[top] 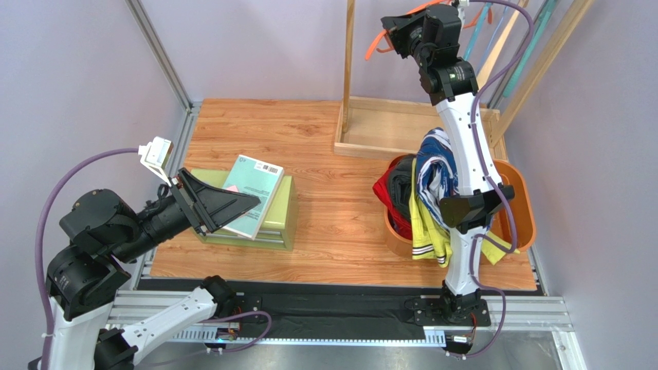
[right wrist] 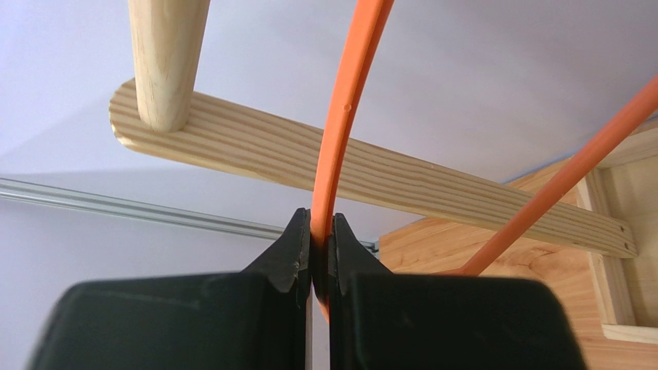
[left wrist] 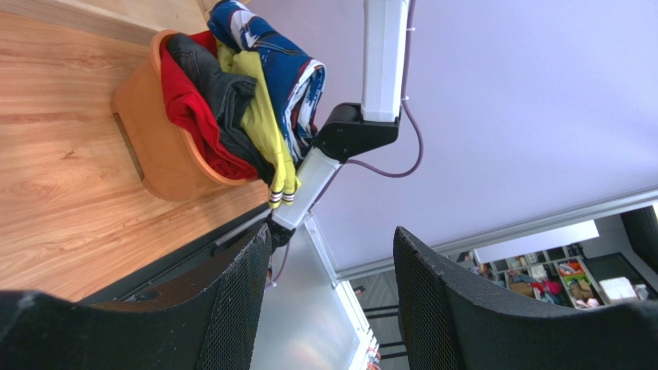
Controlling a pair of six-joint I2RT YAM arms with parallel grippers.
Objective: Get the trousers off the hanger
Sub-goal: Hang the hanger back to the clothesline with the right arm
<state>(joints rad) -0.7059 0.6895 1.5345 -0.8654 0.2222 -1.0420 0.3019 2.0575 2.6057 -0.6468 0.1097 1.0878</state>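
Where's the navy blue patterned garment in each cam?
Top external: navy blue, white-patterned cloth garment right of centre, atop the pile in the orange tub.
Left wrist: top, left of centre, same pile.
Right wrist: not in it; only the thin orange plastic hanger and wooden rack.
Shared landmark: the right arm's black elbow joint, beside the garment in both.

Right hand (right wrist: 319, 223) pinches the orange hanger (right wrist: 349, 100), wooden crossbar (right wrist: 432, 193) behind
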